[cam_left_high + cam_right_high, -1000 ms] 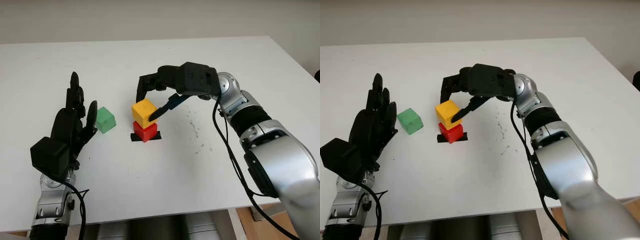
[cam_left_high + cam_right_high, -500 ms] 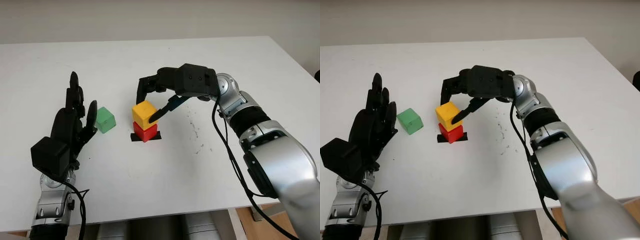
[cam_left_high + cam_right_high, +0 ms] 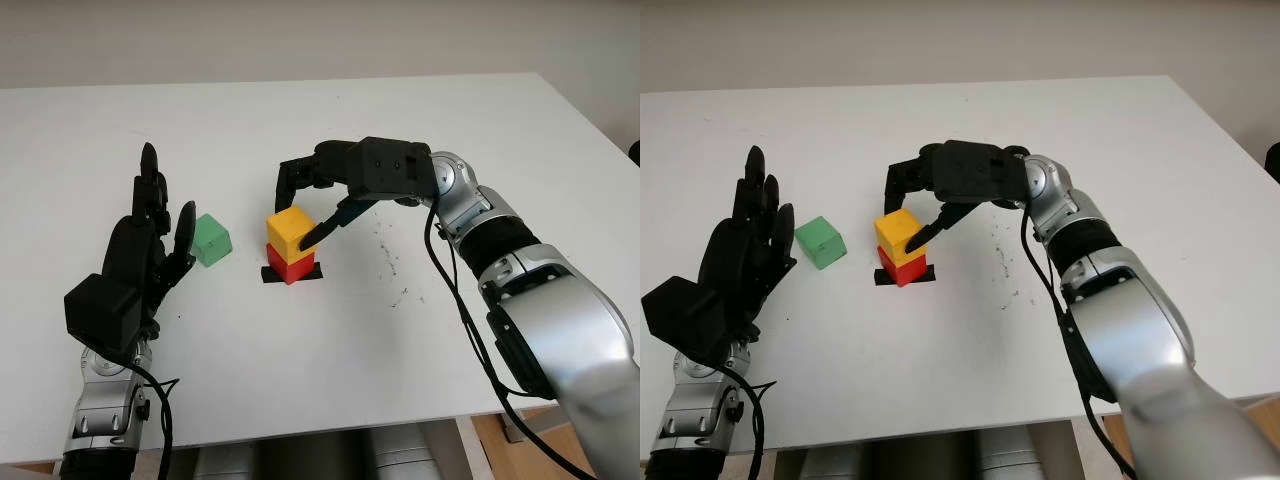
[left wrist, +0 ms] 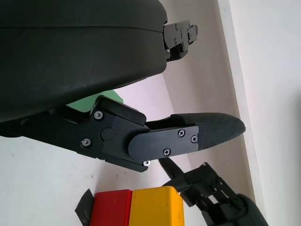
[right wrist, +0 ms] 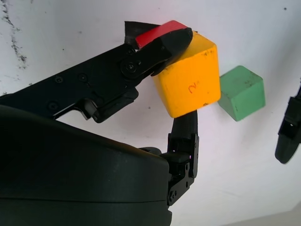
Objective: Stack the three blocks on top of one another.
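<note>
While the white table (image 3: 420,120) spreads across the frame, the right hand (image 3: 312,205) at centre grips the yellow block (image 3: 291,228) between its fingers (image 5: 162,44), set on the red block (image 3: 290,267) over black tape (image 3: 268,274). At lower left the left hand (image 3: 140,255) hovers open, just beside the green block (image 3: 210,239).

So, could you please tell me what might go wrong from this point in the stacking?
1. The right hand grips the yellow block, which sits on the red block turned askew to it; letting go could tip or slide it off.
2. Its fingers are still on the yellow block, so pulling away might drag the stack off the black tape mark.
3. The green block lies on the table beside the open left hand; adding it could topple a crooked stack.
</note>
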### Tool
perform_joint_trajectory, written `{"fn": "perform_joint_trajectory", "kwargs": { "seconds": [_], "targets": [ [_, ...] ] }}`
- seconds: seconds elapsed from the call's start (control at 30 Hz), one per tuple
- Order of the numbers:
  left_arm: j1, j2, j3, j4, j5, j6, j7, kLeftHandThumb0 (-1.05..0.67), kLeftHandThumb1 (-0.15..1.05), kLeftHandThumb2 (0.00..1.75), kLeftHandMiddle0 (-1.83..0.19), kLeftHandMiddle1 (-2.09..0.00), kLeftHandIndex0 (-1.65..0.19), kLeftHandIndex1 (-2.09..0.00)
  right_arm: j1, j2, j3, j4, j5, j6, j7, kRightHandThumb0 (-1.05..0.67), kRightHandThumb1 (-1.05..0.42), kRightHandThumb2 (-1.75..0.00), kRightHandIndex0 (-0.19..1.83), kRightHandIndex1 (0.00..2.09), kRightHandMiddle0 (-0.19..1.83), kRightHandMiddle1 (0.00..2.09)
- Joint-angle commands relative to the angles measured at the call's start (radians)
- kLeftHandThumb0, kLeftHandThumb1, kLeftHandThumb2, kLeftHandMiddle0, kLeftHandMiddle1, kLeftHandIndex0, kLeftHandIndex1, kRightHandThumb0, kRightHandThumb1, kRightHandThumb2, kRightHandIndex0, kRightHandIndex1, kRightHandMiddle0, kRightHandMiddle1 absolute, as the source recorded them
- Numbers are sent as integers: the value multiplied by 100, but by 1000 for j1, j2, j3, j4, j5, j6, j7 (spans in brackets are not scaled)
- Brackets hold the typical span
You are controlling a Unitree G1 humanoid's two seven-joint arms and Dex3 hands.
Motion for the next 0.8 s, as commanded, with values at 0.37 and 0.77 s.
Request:
{"fn": "perform_joint_trajectory", "kwargs": {
  "seconds": [0.37,0.77],
  "targets": [
    [8,-9,-5,-12,6,-19,21,-82,105,55,13,-6,15,-6,4,-21,1,-17,16,31,42,-79,-87,-5,-10,2,-9,41],
    [12,-6,-3,-15,5,-20,18,-82,105,56,14,-6,15,-6,28,-105,-106,-221,200,0,252,-90,-87,-6,-19,0,-19,0]
  ]
}}
